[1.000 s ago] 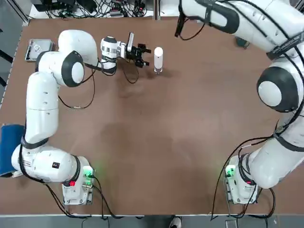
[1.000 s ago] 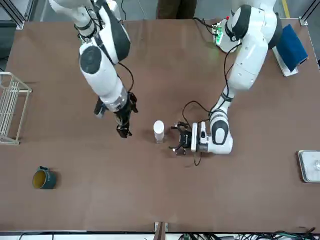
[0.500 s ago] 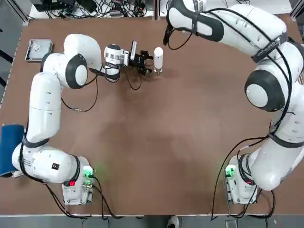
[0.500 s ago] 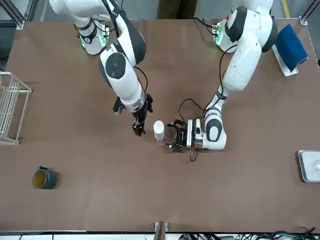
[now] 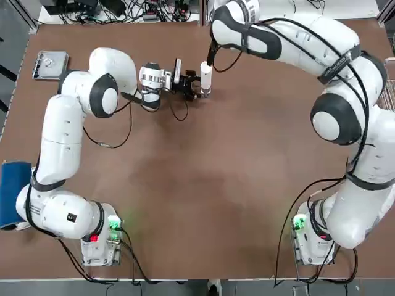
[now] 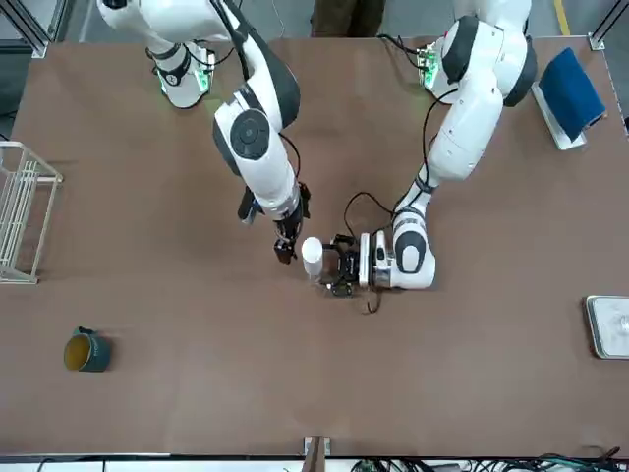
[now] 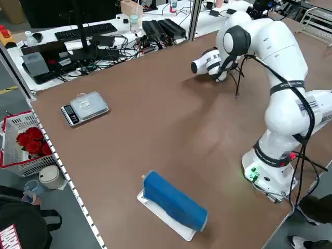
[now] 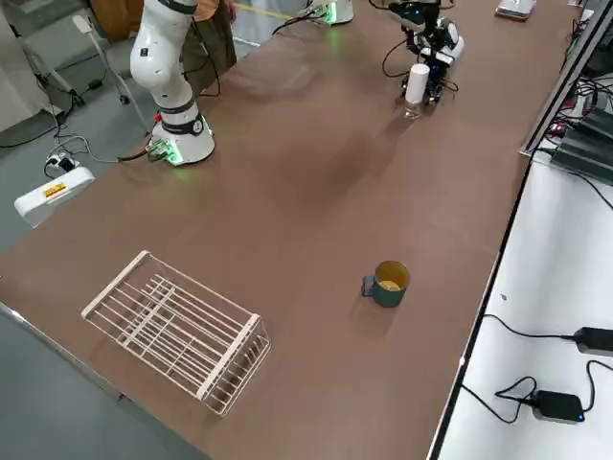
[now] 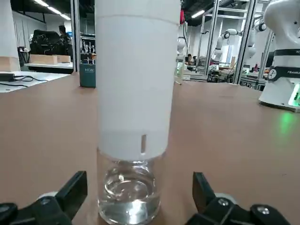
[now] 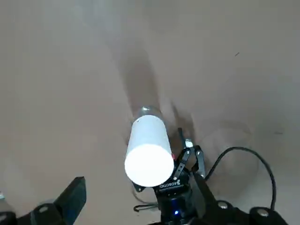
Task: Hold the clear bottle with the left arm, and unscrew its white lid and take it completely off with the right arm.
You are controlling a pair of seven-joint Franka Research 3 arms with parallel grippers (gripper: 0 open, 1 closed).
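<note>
The left gripper (image 9: 139, 199) is low over the table (image 5: 185, 185), its fingers wide apart and level with the bottle (image 9: 129, 192), which stands upright on the brown surface ahead of them, in line with the space between. Whether the fingertips already reach either side of the glass I cannot tell. The lid (image 9: 136, 79) sits on the bottle, rising above the left fingers.

The right gripper (image 10: 154, 199) hangs above and beside the lid, also spread wide with nothing between its fingers, pointing down at the table; the lid's rounded end faces up toward it.

Beyond the bottle from the left fingers, farther along the table, stands a teal mug (image 8: 387, 284), yellowish inside. On the right gripper's outer side, well apart, a white wire rack (image 8: 182, 331) lies near the table edge. Out on the left gripper's far side are a silver scale (image 7: 85, 108) and, back by the left arm's base, a blue roll (image 7: 175, 201) on a white board (image 7: 168, 217).

Past the table edge, on the left gripper's forward side, a white desk (image 7: 116, 26) carries a keyboard (image 7: 85, 32) and tangled cables; a basket with red flowers (image 7: 35, 141) stands off the table's left side.
</note>
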